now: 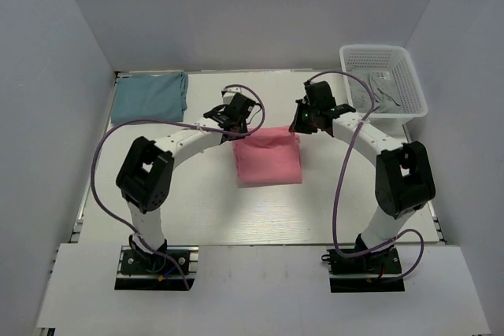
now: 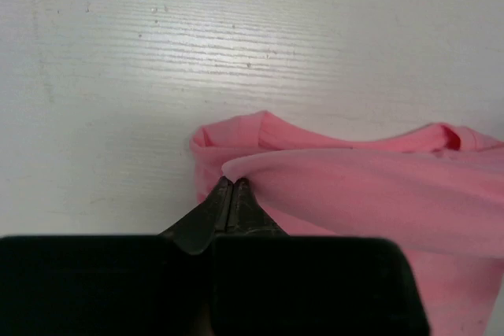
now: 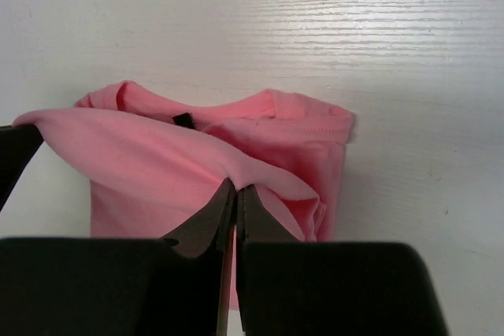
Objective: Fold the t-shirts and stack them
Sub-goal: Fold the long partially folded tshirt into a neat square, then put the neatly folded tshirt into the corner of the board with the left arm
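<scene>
In the middle of the white table (image 1: 197,210), a pink t-shirt (image 1: 268,159), folded up into a small, almost square shape. Pinched at its far left corner by the left gripper (image 1: 235,133), with both jaws pressed tight together on a bit of pink cloth. Up close from the left wrist: the left gripper (image 2: 232,183) clamped on one edge of the pink t-shirt (image 2: 362,186), with that edge held a little above the layers under it. Pinched at the far right corner by the right gripper (image 1: 298,127), jaws also squeezed together on the cloth. Up close from the right wrist: the right gripper (image 3: 235,187) biting a top layer of the pink t-shirt (image 3: 157,155), with that layer held up like a little tent over the rest. Behind that flap, the round neck hole and a small dark label (image 3: 182,120). Far off in the back left corner of the table, a teal-blue t-shirt (image 1: 148,97), lying flat and folded, well apart from both grippers. In the back right corner, a white basket (image 1: 376,47) with holes in its walls and something pale inside, too hard to make out. Purple wires (image 1: 94,175) looping along both arms.
</scene>
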Action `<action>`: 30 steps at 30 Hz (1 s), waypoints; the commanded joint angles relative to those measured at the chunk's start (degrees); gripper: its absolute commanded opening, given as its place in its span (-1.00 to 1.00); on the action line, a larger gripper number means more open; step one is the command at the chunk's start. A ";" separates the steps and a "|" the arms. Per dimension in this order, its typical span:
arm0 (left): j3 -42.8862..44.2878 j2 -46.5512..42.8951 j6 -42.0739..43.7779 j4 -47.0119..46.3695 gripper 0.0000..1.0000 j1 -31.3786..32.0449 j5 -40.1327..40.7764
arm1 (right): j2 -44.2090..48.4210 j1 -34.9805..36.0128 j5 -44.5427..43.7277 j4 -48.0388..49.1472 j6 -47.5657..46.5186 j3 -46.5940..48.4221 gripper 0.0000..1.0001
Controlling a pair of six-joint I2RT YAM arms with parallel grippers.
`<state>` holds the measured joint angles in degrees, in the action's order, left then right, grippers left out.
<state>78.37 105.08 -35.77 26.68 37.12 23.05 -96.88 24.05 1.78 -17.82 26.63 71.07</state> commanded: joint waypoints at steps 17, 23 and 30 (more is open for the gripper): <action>-2.60 -1.37 4.48 -0.57 1.00 -3.81 -18.55 | 4.68 -1.29 0.68 3.67 0.17 -3.47 0.81; -5.24 1.26 4.48 -4.79 1.00 -3.81 -22.95 | 9.69 -1.38 2.08 5.43 0.44 -10.94 0.81; -4.54 6.46 3.87 -4.26 0.54 -2.50 -27.25 | 12.24 -1.38 -0.11 4.55 -0.70 -14.46 0.81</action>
<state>73.32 110.80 -31.75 23.22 33.76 0.51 -87.31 22.85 2.74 -14.85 26.68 57.52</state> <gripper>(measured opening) 0.793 0.904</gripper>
